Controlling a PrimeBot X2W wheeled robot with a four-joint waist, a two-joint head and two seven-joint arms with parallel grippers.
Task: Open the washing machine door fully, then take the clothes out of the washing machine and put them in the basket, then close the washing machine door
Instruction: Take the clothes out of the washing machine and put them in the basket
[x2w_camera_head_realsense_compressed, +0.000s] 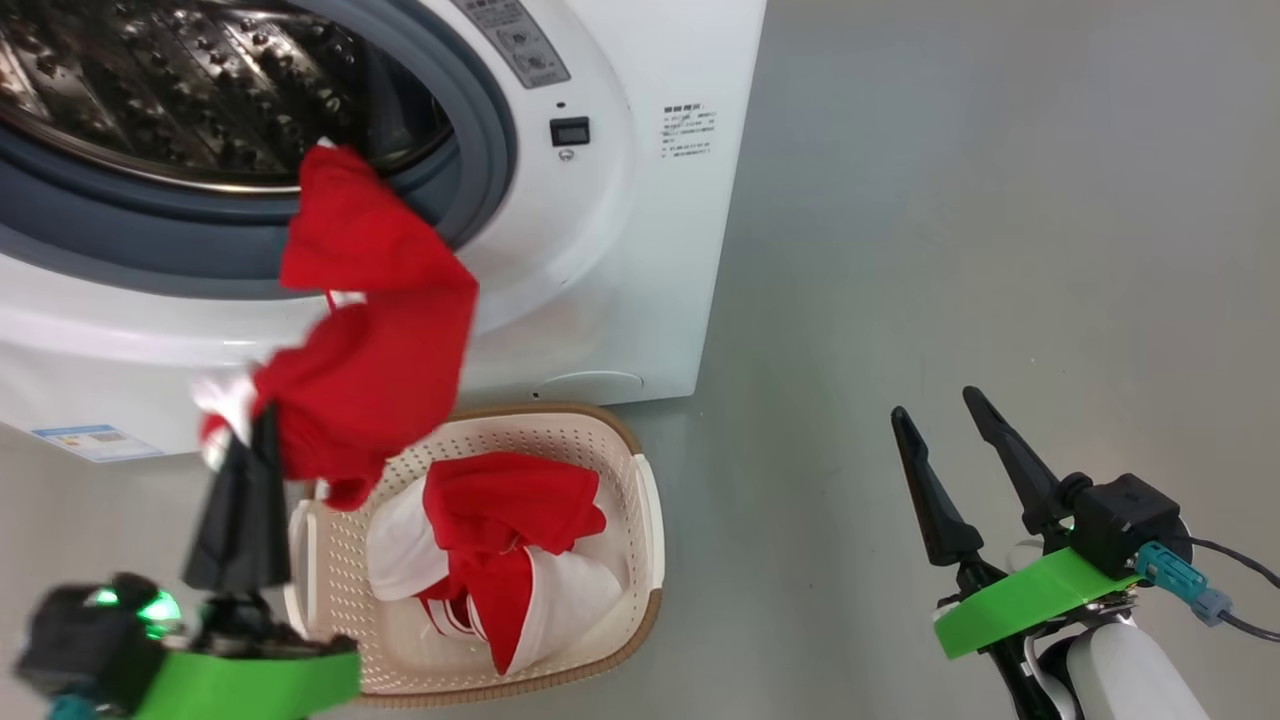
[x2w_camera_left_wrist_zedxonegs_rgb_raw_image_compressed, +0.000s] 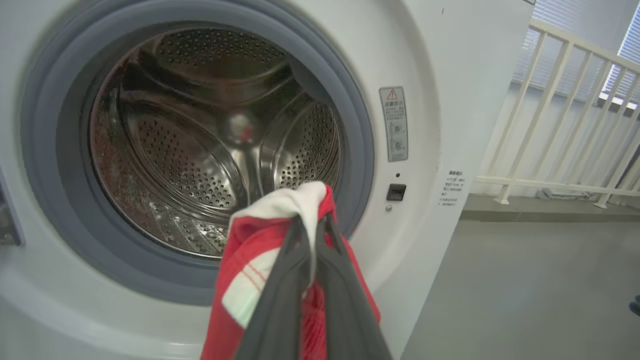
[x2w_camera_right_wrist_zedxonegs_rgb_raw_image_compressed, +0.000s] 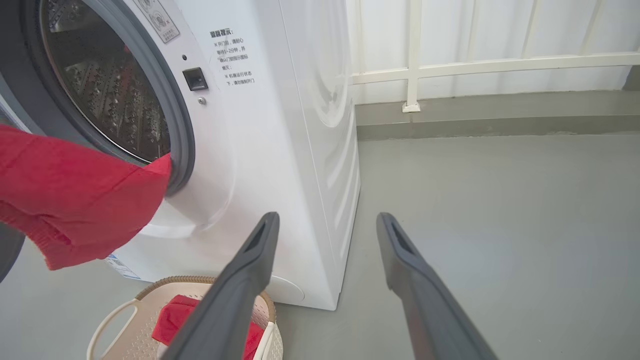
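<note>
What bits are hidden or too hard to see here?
- Left wrist view: the garment in the left gripper hides part of the lower edge of the drum.
- Head view: the near left corner of the basket sits behind the left gripper's wrist.
- Head view: the print on the blue label is too small to read.
- Head view: the top of the washing machine is cut off by the picture's edge.

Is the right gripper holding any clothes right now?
No, the right gripper is open, its fingers spread with nothing between them; the left gripper grips the clothes.
</note>
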